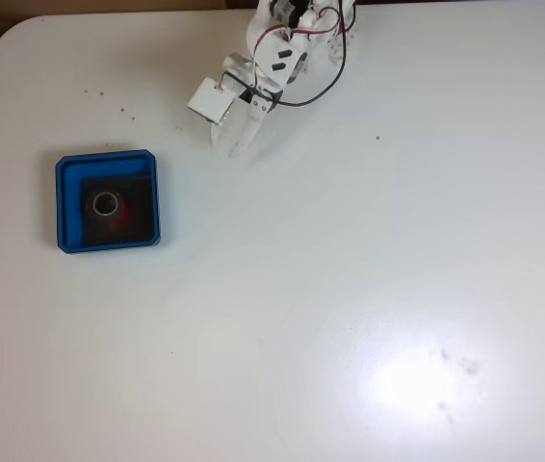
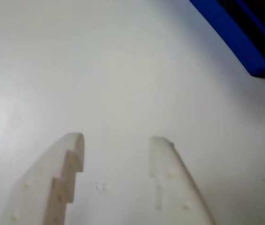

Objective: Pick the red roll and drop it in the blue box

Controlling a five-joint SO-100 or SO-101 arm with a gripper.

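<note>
The blue box sits at the left of the white table in the fixed view. The red roll lies inside it on the black floor, dark top and pale core showing. My white gripper hangs over bare table up and to the right of the box, well apart from it. In the wrist view my gripper stands open with nothing between its two pale fingers, and a corner of the blue box shows at the top right.
The white table spreads wide to the right and front, with a bright glare patch at the lower right. The arm's base and cables stand at the table's far edge. Small dark specks dot the surface.
</note>
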